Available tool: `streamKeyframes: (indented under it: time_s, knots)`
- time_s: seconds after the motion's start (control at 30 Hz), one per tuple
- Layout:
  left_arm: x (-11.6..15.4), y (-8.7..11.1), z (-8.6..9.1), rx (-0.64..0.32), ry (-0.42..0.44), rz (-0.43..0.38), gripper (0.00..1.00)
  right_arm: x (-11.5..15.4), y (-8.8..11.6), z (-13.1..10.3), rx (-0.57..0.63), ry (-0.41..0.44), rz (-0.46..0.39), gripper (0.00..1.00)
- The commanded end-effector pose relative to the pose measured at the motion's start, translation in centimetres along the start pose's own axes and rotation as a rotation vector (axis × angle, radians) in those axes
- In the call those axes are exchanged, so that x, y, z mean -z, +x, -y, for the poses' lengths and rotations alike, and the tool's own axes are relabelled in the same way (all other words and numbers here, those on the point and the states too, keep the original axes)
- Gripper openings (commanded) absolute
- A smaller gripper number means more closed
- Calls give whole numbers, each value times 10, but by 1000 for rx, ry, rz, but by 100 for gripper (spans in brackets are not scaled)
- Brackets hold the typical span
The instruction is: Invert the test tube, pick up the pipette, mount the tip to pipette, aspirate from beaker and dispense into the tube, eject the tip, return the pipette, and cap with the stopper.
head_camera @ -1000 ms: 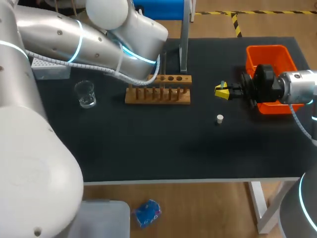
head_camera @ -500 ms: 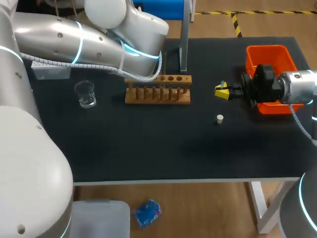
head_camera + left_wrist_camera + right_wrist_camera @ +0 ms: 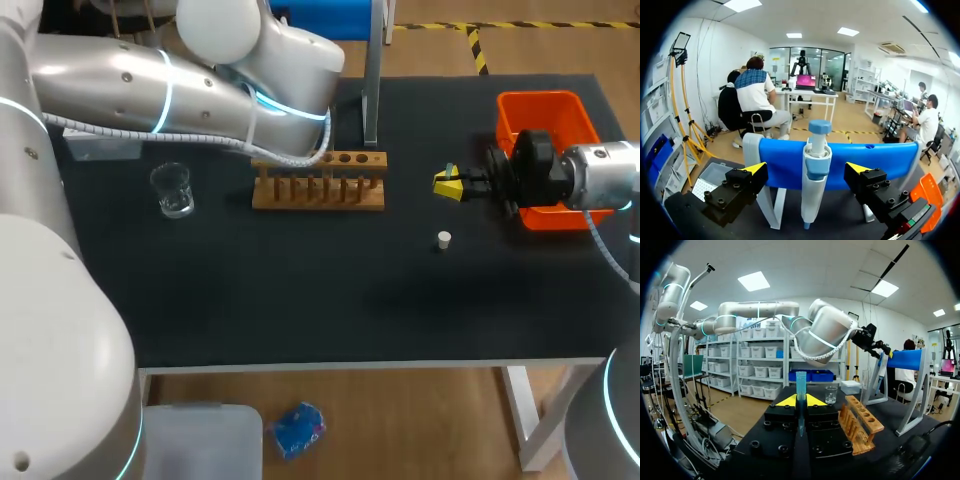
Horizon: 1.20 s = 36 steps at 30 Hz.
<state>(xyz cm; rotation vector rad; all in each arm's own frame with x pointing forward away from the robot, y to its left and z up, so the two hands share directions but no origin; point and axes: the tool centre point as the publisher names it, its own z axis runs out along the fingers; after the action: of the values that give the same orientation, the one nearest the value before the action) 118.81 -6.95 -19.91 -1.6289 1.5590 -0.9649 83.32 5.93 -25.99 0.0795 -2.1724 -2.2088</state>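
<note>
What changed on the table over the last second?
The left arm shifted slightly, its wrist edging toward the pipette; the left claw is open, nothing taken. The right claw, shut on the test tube, kept still. The rack, beaker and stopper stayed put.

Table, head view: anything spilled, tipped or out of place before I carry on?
Nothing stands out. The rack and beaker stand upright, the stopper sits alone on the table, and no spill shows. The pipette hangs straight in its stand between the open fingers of the left gripper; the right gripper holds the test tube upright.
</note>
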Motion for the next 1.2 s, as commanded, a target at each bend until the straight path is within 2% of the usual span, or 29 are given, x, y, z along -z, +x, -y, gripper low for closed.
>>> streamKeyframes:
  time_s: [0.03,0.27,0.4,0.6,0.63,0.67,0.7,0.77,0.8,0.83,1.2]
  knots:
    - [-2,1,1,-3,-3,7,100,0,0,0,1,0,0,0]
    - [-3,1,0,0,-3,13,87,0,0,0,1,0,0,0]
    - [-3,0,0,1,-2,15,92,0,0,0,1,0,0,0]
    - [-3,-1,1,2,-1,19,84,0,0,0,1,0,0,0]
    - [-3,-1,1,3,-1,20,76,0,0,0,1,0,0,0]
    - [-3,-1,1,3,-1,21,64,0,0,0,1,0,0,0]
    - [-3,-1,1,4,-1,21,38,0,0,0,1,0,0,0]
    - [-3,-1,1,4,-1,21,31,0,0,0,1,0,0,0]
    - [-3,-1,1,3,-1,20,11,0,0,0,1,0,0,0]
    - [-3,-2,1,3,-1,20,0,0,0,0,1,0,0,0]
    - [-2,-2,0,1,-4,22,0,0,0,0,1,0,0,0]
